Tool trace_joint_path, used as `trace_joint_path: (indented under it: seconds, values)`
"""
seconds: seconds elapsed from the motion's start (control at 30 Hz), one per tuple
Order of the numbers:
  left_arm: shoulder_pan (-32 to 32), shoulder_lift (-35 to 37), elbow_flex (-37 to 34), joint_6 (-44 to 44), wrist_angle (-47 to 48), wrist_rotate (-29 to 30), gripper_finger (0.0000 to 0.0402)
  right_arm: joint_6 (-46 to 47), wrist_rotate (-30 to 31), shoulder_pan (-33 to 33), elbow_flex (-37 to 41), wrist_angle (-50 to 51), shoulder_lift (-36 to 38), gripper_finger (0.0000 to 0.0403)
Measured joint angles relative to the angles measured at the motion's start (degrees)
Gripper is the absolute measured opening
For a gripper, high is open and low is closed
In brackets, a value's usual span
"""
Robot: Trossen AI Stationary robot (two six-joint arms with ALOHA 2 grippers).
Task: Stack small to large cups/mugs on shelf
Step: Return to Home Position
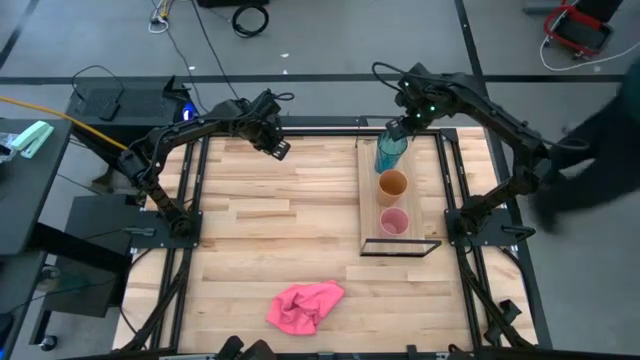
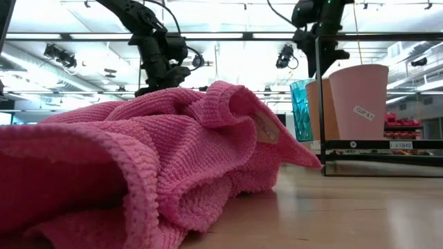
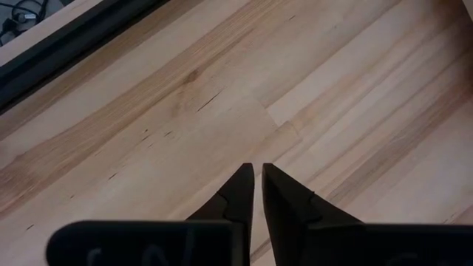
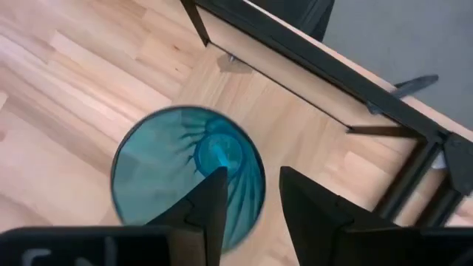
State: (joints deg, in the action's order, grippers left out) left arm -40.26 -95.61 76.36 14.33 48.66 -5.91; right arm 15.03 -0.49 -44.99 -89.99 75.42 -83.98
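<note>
The right end effector (image 4: 251,186) is released: its two fingers (image 4: 214,203) stand a moderate gap apart and clamp nothing. It hangs over the far end of the shelf (image 1: 370,215), directly above the teal cup (image 1: 389,153). In the right wrist view one finger overlaps the cup's open mouth, the other lies outside it, and a section of the rim shows in the gap between them. Whether either finger touches the rim cannot be told. The teal cup stands upright on the shelf board as the far member of a row. The orange cup (image 1: 392,185) stands just nearer, and the pink cup (image 1: 394,222) stands nearest, close to the black wire frame (image 1: 400,248) at the near end of the shelf. All three are upright with mouths up, each on the board itself, side by side. The shelf lies on the right part of the bench (image 1: 260,230). The left end effector (image 3: 258,177) is clenched, with only a thin slit between its fingertips, and grasps nothing; it hangs over bare wood at the far left-centre of the bench. A pink cloth (image 1: 305,305) lies crumpled near the front edge.
</note>
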Motion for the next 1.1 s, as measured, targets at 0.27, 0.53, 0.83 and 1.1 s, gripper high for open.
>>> trace_joint_path:
  seconds: [0.27, 0.53, 0.83, 1.1]
  values:
    - [0.0, 0.0, 0.5, 4.7, 0.1, -3.8, 0.0032, 1.6, 0.0, 1.5, -5.7, 5.6, 3.5, 0.0130]
    - [3.1, 1.8, 7.1, 6.4, 0.0, -8.1, 0.0040, 3.3, 0.0, 8.6, -6.0, 3.9, 16.6, 0.0130]
    - [10.3, 4.5, 25.6, 5.7, -0.1, -6.6, 0.0028, 9.2, -0.1, 19.6, -6.0, -2.4, 29.3, 0.0130]
    - [21.0, 6.3, 40.0, -2.7, 1.5, -2.7, 0.0037, 8.6, -0.1, 24.9, -6.0, -2.2, 36.2, 0.0130]
